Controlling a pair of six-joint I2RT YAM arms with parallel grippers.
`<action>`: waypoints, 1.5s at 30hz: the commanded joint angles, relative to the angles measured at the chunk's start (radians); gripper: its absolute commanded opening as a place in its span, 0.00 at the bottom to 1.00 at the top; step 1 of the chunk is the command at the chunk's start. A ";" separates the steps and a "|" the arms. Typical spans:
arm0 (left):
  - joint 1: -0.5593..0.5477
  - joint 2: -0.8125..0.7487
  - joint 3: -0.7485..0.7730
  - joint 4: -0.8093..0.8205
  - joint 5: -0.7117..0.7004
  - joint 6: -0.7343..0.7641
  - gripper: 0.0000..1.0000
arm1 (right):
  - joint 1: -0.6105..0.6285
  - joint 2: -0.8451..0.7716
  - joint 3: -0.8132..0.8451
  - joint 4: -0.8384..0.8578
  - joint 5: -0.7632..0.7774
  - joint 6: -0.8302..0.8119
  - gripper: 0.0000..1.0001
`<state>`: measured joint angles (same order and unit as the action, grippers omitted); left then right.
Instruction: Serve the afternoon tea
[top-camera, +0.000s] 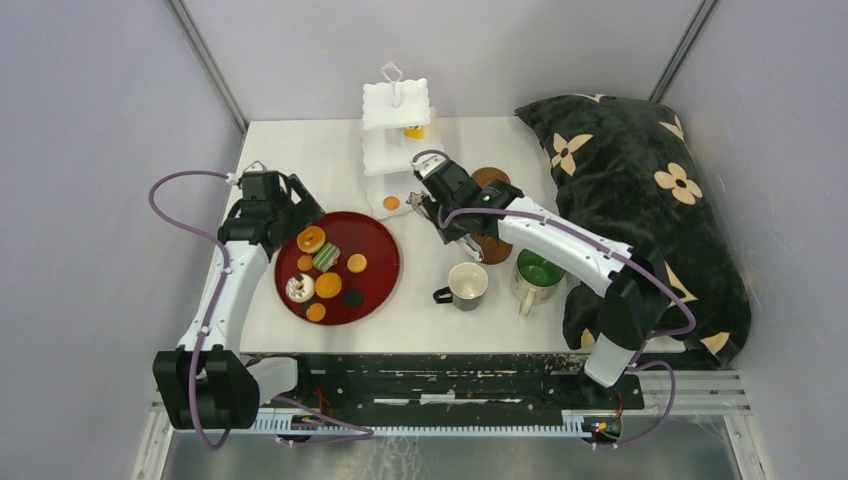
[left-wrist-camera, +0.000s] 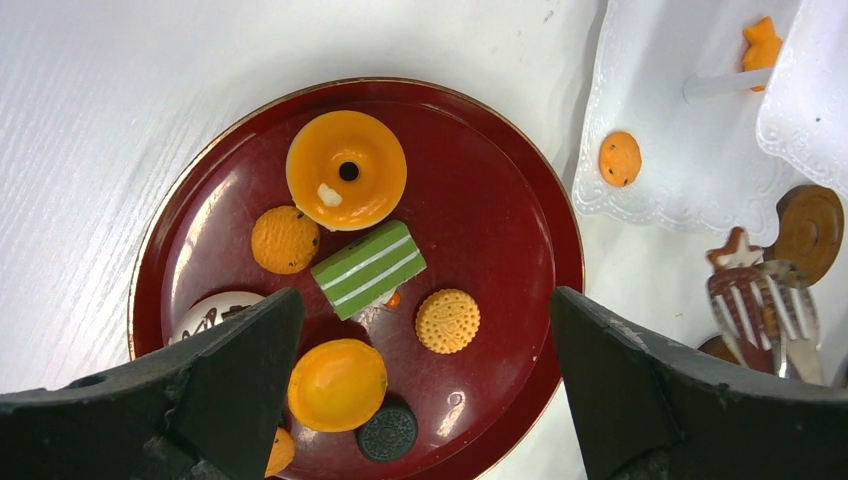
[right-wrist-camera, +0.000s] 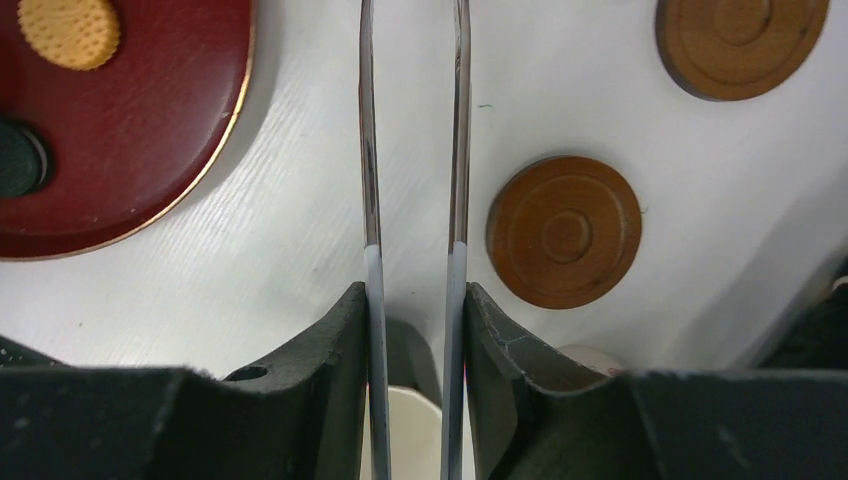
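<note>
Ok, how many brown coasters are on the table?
2. One coaster lies right of the white stand; the other coaster beside the tongs under the right arm. That arm could hide more.

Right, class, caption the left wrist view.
Open left tool above red tray of sweets, tiered stand beside it.

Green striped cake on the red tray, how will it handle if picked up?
The green striped cake looks like a rigid block, so it probably won't squash. Lying flat, it should slide rather than roll. Its smooth sides may slip in the metal tongs.
</note>
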<state>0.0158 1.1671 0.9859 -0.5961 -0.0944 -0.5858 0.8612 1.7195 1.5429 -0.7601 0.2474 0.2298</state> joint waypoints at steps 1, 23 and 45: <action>0.004 0.020 0.051 0.026 -0.001 0.047 0.99 | -0.045 0.023 0.033 0.063 0.016 -0.020 0.16; 0.004 0.053 0.064 0.010 0.029 0.081 1.00 | -0.164 0.223 0.133 0.156 0.065 0.006 0.18; 0.005 0.010 0.061 -0.011 0.007 0.070 1.00 | -0.179 0.144 0.095 0.194 0.049 0.027 0.47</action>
<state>0.0158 1.2133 1.0145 -0.6056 -0.0765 -0.5480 0.6861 1.9820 1.6531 -0.6212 0.2886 0.2420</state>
